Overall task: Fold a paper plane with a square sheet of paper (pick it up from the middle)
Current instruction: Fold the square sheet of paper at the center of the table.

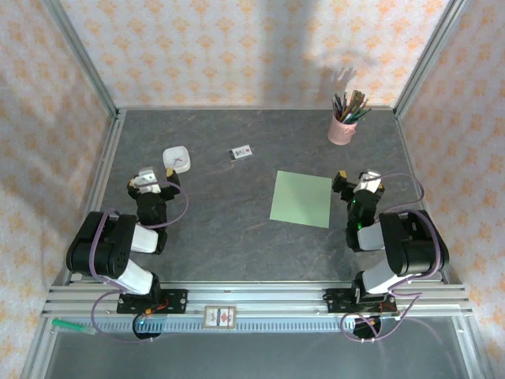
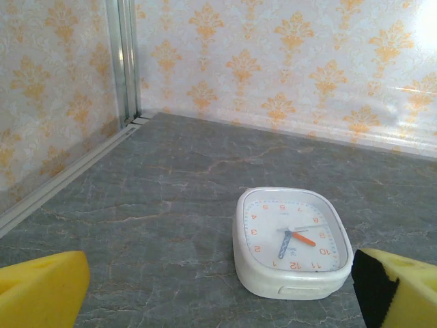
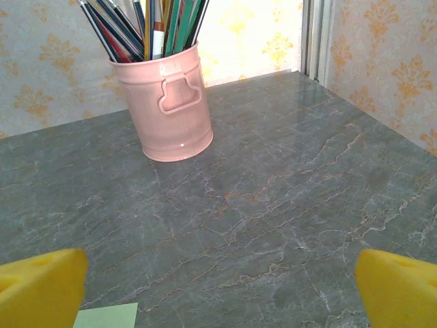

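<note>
Counter (image 1: 237, 237): sheet (image 1: 301, 198) lies flat and unfolded, right of centre. We see it just left of the right end effector (image 1: 357, 181), well apart from the left end effector (image 1: 154, 178). Both wide open, empty. Square, no long axis; right arm nearer.
</note>
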Robot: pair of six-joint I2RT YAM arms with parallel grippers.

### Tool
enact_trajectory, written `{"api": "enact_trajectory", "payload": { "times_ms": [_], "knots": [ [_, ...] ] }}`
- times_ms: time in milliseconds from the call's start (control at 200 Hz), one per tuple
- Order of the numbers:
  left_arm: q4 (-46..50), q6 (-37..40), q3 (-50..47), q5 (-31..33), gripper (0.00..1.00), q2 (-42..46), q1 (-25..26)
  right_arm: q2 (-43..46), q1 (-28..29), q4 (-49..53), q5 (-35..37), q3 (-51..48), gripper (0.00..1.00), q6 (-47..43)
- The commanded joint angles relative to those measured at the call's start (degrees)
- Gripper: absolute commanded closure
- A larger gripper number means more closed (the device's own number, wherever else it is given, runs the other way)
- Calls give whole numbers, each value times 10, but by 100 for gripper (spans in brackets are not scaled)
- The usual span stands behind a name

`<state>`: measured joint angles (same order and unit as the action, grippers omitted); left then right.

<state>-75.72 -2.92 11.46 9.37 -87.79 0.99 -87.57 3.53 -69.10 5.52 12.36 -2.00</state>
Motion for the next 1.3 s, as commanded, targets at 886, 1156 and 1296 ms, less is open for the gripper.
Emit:
{"api": "enact_trajectory", "payload": {
  "times_ms": [886, 1156, 1296],
  "knots": [
    [-9, 6, 3, -8, 1, -2, -5, 5, -3, -23, -2, 6, 0, 4],
    [-10, 6, 3, -8, 1, -2, -5, 5, -3, -24, -2, 5, 0, 4],
    [2, -3, -10, 18, 1, 48, -5, 33, 0, -14, 22, 2, 0, 9]
  ]
}}
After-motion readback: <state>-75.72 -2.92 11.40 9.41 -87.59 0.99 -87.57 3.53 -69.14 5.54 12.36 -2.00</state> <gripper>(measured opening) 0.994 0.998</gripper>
